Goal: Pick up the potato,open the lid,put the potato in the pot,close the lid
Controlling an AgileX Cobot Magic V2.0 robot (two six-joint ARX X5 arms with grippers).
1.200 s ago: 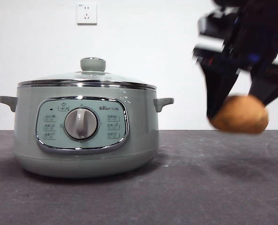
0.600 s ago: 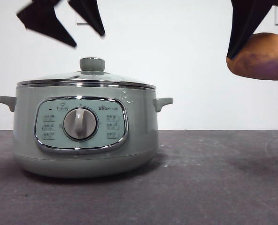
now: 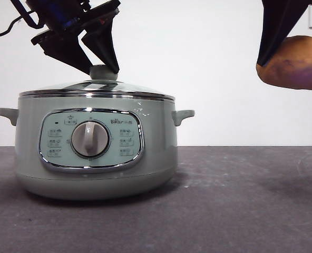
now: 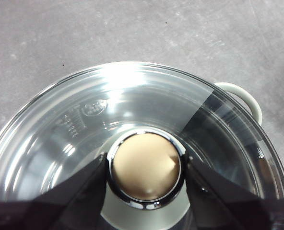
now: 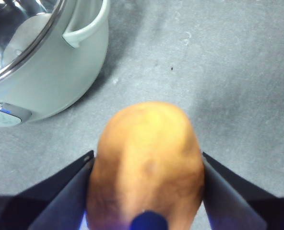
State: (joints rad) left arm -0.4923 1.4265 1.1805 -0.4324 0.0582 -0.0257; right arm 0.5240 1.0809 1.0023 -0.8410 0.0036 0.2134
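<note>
Grey bench, white wall: left gripper [image 4: 146, 175], 2 jaws apart, straddles the lid [image 3: 97, 88] knob; it should close squarely, then lift straight off the pot [image 3: 95, 147]. Right gripper [image 5: 147, 191] holds the potato [image 3: 293, 62] clamped, above the right edge.

Potato [image 3: 295, 62]: orange-brown, oval, held aloft right of pot. Lid [image 3: 95, 87]: glass, green knob, seated on pot. Pot [image 3: 95, 147]: sage-green, upright on table [image 3: 240, 205].

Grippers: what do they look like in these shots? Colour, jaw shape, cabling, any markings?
Both are black. The left gripper has two flat, wedge-shaped jaws tapering to points, a blue glint on the body above, and a black cable looping off behind. The right gripper shows the same dark tapered jaws. No readable markings.
</note>
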